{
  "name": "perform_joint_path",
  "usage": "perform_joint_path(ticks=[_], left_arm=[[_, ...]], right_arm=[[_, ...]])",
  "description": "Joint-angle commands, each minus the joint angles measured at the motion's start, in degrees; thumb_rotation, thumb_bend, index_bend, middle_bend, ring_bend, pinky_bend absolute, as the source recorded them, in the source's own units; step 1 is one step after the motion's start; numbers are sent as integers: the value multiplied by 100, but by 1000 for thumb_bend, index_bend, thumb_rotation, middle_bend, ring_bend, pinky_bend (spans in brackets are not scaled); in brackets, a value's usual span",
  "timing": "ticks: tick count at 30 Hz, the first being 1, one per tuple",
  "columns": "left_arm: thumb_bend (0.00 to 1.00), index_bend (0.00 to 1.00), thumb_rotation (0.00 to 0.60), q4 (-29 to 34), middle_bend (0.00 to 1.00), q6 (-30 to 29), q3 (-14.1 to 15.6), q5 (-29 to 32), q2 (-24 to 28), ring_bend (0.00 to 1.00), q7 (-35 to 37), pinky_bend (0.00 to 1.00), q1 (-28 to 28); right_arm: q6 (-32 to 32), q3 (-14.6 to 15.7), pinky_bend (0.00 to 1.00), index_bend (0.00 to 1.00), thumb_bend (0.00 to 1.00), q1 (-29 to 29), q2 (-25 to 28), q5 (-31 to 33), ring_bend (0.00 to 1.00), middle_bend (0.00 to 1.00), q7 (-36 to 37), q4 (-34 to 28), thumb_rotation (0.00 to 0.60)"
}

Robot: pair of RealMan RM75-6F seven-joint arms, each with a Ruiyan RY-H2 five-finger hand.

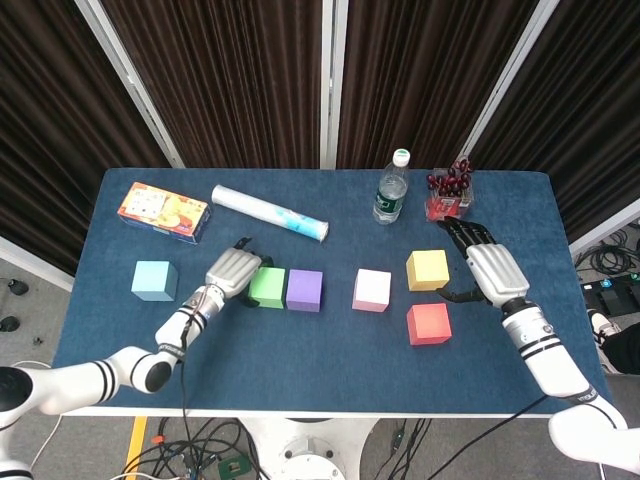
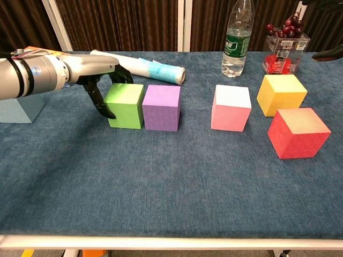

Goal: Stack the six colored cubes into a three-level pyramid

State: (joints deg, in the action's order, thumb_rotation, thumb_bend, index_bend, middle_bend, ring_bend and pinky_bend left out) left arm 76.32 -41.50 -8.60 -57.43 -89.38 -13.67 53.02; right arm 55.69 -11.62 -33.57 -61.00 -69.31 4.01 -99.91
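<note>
Nothing is stacked yet. My left hand (image 2: 99, 75), fingers curled, holds the green cube (image 2: 125, 105), which touches the purple cube (image 2: 161, 107). Pink (image 2: 231, 107), yellow (image 2: 281, 94), red (image 2: 298, 133) and blue (image 1: 153, 280) cubes sit apart on the desk (image 2: 171, 187). My right hand (image 1: 483, 265) hovers open.

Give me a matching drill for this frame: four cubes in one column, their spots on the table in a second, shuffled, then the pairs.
Cubes:
1. green cube
2. light blue cube
3. red cube
4. pink cube

Places:
A. alone near the table's left edge
B. directly in front of the yellow cube, nearer the robot
C. against the purple cube, left hand at its outer side
D. between the purple cube and the yellow cube

Pairs: 1-C, 2-A, 3-B, 4-D
</note>
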Motion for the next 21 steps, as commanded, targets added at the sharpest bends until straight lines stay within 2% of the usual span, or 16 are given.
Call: perform_joint_path(ticks=[1, 21], left_arm=[[157, 335, 600, 5, 476, -19, -5, 10, -20, 299, -14, 49, 6], [157, 335, 600, 110, 476, -109, -48, 393, -72, 299, -356, 49, 130]], right_arm=[[-4, -2, 0, 0, 101, 0, 2, 0, 0, 23, 3, 4, 600], [20, -13, 0, 0, 101, 51, 21, -32, 0, 23, 101, 49, 600]])
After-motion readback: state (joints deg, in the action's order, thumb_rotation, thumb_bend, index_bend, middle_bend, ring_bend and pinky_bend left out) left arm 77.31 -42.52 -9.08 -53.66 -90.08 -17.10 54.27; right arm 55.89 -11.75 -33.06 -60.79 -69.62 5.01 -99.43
